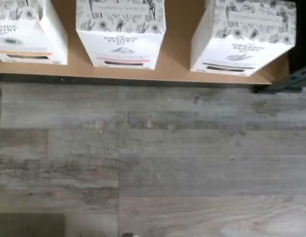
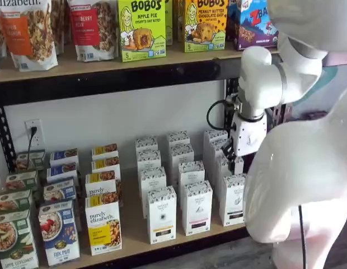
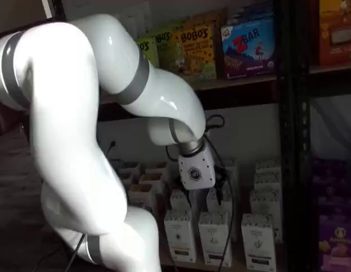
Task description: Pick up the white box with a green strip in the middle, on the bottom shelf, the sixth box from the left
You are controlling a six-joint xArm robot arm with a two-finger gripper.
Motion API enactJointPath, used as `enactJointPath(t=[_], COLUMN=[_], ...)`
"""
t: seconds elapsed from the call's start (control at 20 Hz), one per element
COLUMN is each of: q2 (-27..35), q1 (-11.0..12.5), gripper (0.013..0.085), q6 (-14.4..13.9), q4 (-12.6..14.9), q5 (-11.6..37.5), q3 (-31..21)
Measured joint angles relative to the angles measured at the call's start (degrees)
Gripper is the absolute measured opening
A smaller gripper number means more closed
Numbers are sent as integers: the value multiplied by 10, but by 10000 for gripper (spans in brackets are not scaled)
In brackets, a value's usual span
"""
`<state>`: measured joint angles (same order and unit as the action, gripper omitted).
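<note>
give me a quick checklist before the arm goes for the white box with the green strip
1. White box found, at the front of its row on the bottom shelf: ok
2. Box upright: ok
3. Gap to the pink-strip box beside it: ok
4. End effector open: ok
5. End effector down at the box: not ok, it hangs above the row

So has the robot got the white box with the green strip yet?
Not yet, barely started. The white box stands untouched on the bottom shelf. The pincer hangs above the rows behind it; its fingers are hard to see. Left: reach down, grip, lift out.
</note>
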<state>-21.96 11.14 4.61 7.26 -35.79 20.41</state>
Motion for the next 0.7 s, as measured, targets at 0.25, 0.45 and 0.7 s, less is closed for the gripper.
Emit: enactJointPath(t=[0.25, 0.45, 0.7], q2=[92, 199, 307], q1=[0, -7, -14], gripper=[850, 850, 850], q6=[17, 11, 10], q4=[-25, -25, -33], q5=[82, 123, 183], q3=[19, 63, 108])
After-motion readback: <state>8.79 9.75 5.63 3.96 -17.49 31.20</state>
